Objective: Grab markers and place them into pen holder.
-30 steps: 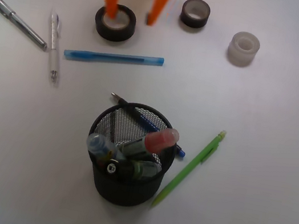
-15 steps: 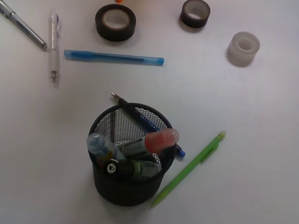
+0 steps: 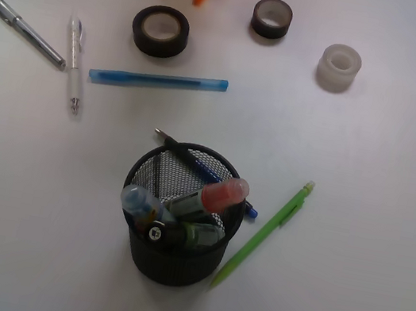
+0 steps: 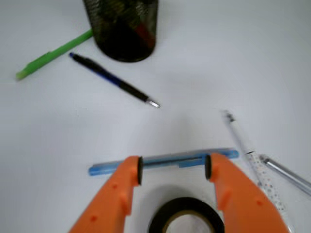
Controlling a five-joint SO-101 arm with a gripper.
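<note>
The markers [image 3: 201, 203] stand in the holder [image 3: 174, 254] on the white table [image 3: 370, 152]. The wrist view shows the gripper [image 4: 173, 167] spread and empty above a tape roll [image 4: 186, 217], a blue pen [image 4: 165, 159] beyond.

Your three markers, red-capped [image 3: 221, 195], blue-capped [image 3: 138, 200] and black-capped [image 3: 156, 232], lean inside your upright black mesh pen holder [image 3: 170, 266], caps up.

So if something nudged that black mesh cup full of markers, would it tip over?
Possibly. The pen holder stands upright, taller than wide, with markers leaning above its rim, so it looks top-heavy. Wire mesh probably keeps it light, so a low push might slide it instead.
</note>
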